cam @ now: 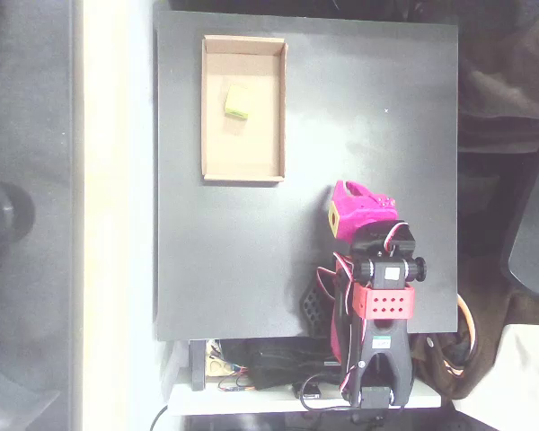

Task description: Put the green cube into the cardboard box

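Overhead view: the green cube (237,101) lies inside the cardboard box (207,108), near its middle. It looks light, rigid, best pinched across opposite flat faces. The claw (355,199), well apart from the box, holds nothing; it is closed.

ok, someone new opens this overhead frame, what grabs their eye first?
Probably the bright magenta gripper, folded back near the arm's base at the lower right of the black table, away from the box. Next, the green cube lying inside the cardboard box at the upper left. The gripper is shut.
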Motion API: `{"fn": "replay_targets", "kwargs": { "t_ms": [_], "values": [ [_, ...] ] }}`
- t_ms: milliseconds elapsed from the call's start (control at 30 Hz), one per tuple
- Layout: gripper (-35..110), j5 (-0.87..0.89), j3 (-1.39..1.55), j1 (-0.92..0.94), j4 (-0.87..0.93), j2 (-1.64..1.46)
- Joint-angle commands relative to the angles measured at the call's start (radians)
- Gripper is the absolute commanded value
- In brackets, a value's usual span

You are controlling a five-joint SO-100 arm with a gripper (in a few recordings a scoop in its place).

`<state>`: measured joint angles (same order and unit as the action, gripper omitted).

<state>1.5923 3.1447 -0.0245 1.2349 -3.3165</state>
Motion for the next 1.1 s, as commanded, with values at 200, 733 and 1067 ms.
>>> {"fn": "replay_targets", "kwargs": {
  "t_ms": [200, 733, 1067],
  "values": [
    [3, 0.015, 0.009, -0.003, 0.189, -0.025],
    [3, 0.009, 0.011, -0.003, 0.189, -0.025],
    [3, 0.008, 0.011, -0.003, 0.189, -0.025]
  ]
}}
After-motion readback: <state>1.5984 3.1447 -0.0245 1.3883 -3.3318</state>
